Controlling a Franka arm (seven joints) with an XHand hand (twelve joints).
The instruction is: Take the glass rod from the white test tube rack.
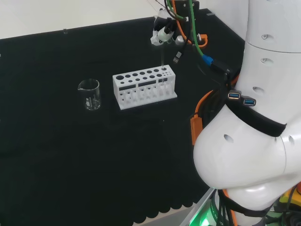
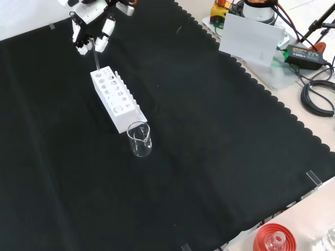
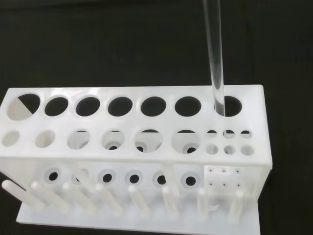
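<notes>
A white test tube rack (image 1: 143, 88) (image 2: 116, 98) (image 3: 122, 147) stands on the black cloth. A clear glass rod (image 1: 162, 60) (image 2: 96, 58) (image 3: 214, 54) stands upright in the rack's end hole, and its lower part is down inside that hole. The hand (image 1: 165, 32) (image 2: 92, 27) hangs directly above that end of the rack, fingers apart on either side of the top of the rod. In the wrist view the other holes of the rack show nothing in them.
An empty glass beaker (image 1: 89, 94) (image 2: 140, 139) stands just past the rack's other end. A red ribbed stand with a flask (image 2: 274, 239) sits off the cloth at the front view's lower right. Boxes and cables (image 2: 314, 78) lie at its upper right.
</notes>
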